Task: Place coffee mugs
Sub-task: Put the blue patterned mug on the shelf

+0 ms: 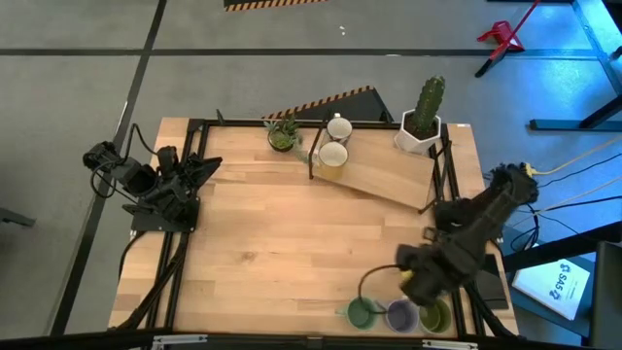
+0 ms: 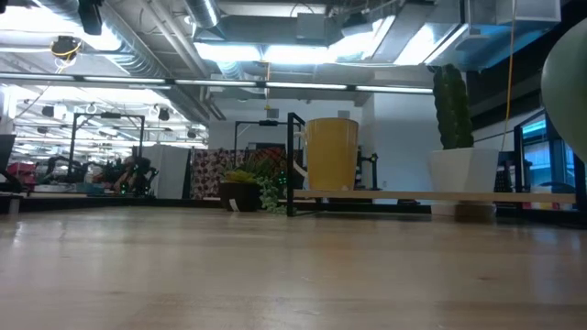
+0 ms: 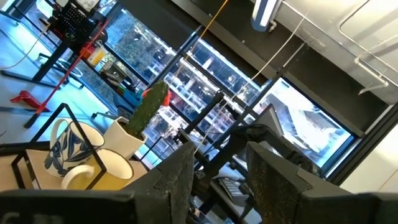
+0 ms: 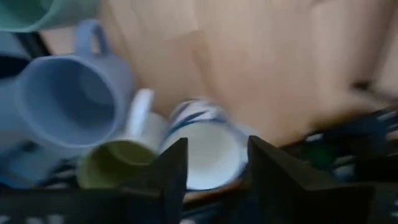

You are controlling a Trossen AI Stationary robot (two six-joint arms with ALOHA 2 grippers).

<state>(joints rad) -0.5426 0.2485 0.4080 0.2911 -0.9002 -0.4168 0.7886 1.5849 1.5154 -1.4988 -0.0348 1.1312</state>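
Observation:
Near the table's near right corner stand a green mug [image 1: 362, 313], a lavender mug [image 1: 400, 313] and a second green mug [image 1: 434, 316]. My right gripper [image 1: 416, 280] hovers over them, open. Its wrist view shows the lavender mug [image 4: 68, 106], an olive-green mug [image 4: 115, 165] and a white mug with blue markings [image 4: 208, 149] below my right gripper [image 4: 214, 165]. That white mug is hidden in the high view. Another white mug and a yellow mug stand on the wooden shelf board at the far edge. My left gripper [image 1: 199, 173] waits open at the left edge. My right gripper comes from above, pointing down, with its open fingers [image 4: 171, 171] seen against the white mug's rim [image 4: 205, 127]. The picture is blurred, and I cannot tell whether the fingers touch the mug.
A cactus in a white pot [image 1: 420, 131] and a small green plant [image 1: 283, 134] stand at the far edge beside the slanted wooden board [image 1: 384, 177] on its black frame. Bare tabletop [image 1: 292, 243] lies between the arms.

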